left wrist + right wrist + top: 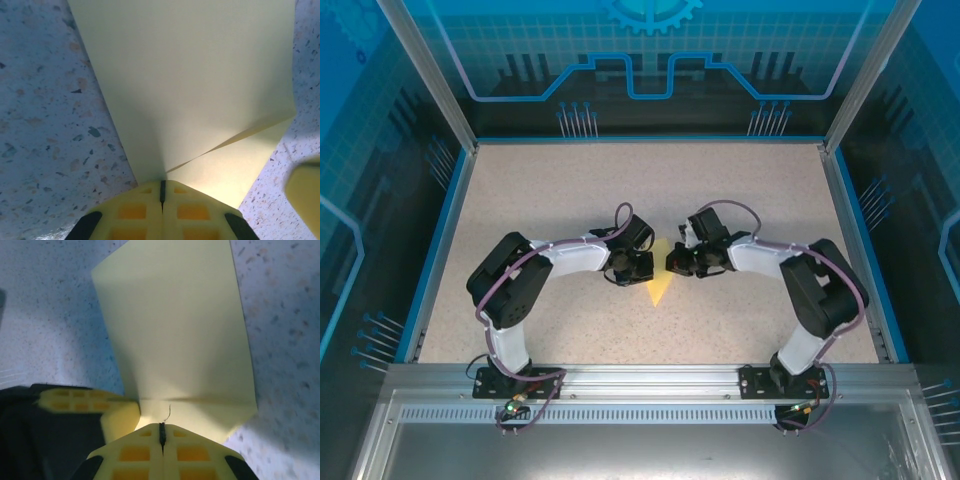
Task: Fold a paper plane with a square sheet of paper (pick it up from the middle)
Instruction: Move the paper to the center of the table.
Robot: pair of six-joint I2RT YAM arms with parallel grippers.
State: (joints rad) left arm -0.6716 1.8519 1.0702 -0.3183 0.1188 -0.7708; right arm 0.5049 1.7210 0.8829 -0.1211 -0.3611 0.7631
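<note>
Paper heading: I see a folded yellow paper, pointed tip toward the arm bases, long axis running near-far.
Paper location: middle of the table, between the two grippers.
Arms: elbows out, wrists turned inward, grippers nearly nose to nose over the paper's far part.
Left gripper: jaws fully closed, tips at the paper's edge; I can't tell pinch from press.
Right gripper: closed too, tips at a crease.
Count: 1 paper, 2 arms, 2 grippers.

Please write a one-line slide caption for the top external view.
Both shut, the left gripper and right gripper face each other over the partly folded pale-yellow sheet of paper.
</note>
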